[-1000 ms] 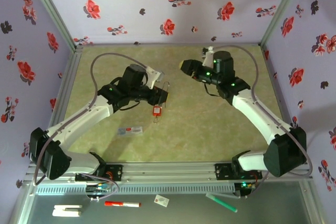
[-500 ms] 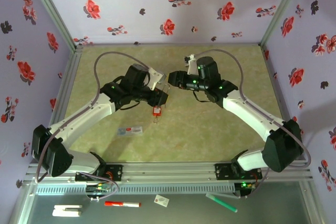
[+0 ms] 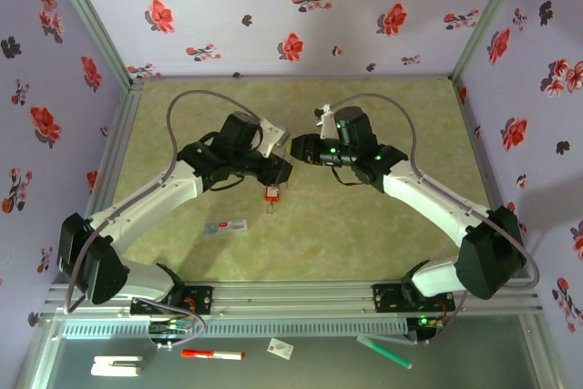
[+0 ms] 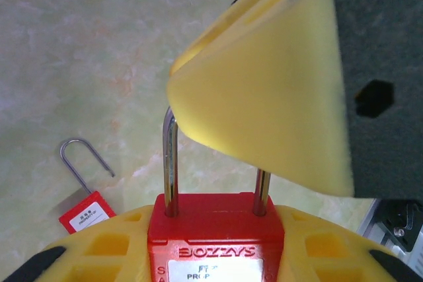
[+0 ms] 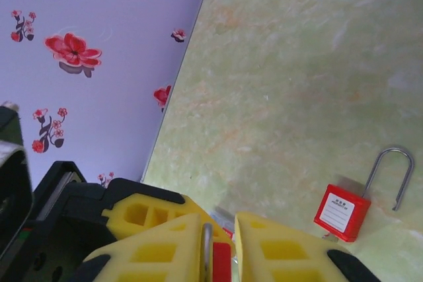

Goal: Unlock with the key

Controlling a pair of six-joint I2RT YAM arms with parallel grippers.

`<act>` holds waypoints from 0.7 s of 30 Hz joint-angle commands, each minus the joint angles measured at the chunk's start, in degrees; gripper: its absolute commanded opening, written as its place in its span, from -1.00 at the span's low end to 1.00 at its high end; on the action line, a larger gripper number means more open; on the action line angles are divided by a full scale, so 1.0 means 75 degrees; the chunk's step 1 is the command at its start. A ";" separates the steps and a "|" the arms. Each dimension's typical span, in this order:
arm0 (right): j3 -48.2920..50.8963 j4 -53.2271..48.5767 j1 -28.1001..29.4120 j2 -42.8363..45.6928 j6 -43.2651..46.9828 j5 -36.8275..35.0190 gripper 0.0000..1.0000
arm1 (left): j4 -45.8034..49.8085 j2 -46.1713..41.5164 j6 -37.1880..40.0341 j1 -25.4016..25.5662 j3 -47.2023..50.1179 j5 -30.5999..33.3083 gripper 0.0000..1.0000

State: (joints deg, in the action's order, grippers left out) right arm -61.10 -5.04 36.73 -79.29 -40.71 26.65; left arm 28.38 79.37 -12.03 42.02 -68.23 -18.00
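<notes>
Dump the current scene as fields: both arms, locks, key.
left gripper: jaws shut on the body of the held padlock
right gripper: jaws either side of that padlock's shackle; cannot tell if they clamp it
shackle state: both legs seated in the body
spare padlock: lying on the table, shackle swung open, apart from both grippers
key: cannot be made out

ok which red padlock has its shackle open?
The loose padlock lying on the table: one shackle leg is free. The held padlock, in the left gripper, has both legs seated.
</notes>
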 commanded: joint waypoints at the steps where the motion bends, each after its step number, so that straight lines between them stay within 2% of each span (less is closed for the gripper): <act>1: 0.0021 -0.0134 0.0048 0.0144 0.0108 -0.0226 -0.80 | -0.0080 0.0034 0.0126 0.0080 -0.0347 0.0015 -1.00; 3: -0.0003 -0.0149 0.0042 0.0174 0.0096 -0.0352 -0.99 | -0.0057 0.0054 0.0122 0.0136 -0.0340 0.0010 -1.00; 9: -0.0421 -0.1082 -0.0281 0.0164 0.0140 -0.1424 -1.00 | -0.0117 -0.0018 -0.0191 0.0423 0.0260 0.0116 -1.00; 13: -0.0364 -0.1184 -0.0843 0.0060 -0.0405 -0.1593 -1.00 | -0.0142 -0.0119 -0.0418 0.0846 0.0844 0.0519 -1.00; 17: -0.0400 -0.1219 -0.0855 -0.0111 -0.0528 -0.1456 -1.00 | -0.0328 -0.0176 -0.0693 0.1065 0.1145 0.0736 -1.00; 18: -0.0394 -0.1258 -0.0854 -0.0132 -0.0559 -0.1434 -0.86 | -0.0386 -0.0206 -0.0747 0.1065 0.1169 0.0753 -1.00; 19: -0.0373 -0.1284 -0.0860 -0.0128 -0.0550 -0.1442 -0.56 | -0.0424 -0.0234 -0.0774 0.1067 0.1175 0.0766 -1.00; 20: -0.0333 -0.1354 -0.0866 -0.0075 -0.0545 -0.1539 -0.15 | -0.0432 -0.0225 -0.0766 0.1067 0.1143 0.0777 -1.00; 21: -0.0286 -0.1466 -0.0895 0.0003 -0.0537 -0.1736 0.06 | -0.0410 -0.0196 -0.0752 0.1065 0.1090 0.0772 -1.00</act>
State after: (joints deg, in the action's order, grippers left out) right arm -62.67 -16.58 32.73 -79.77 -44.03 21.17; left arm 22.15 79.75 -17.04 49.06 -60.45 -11.16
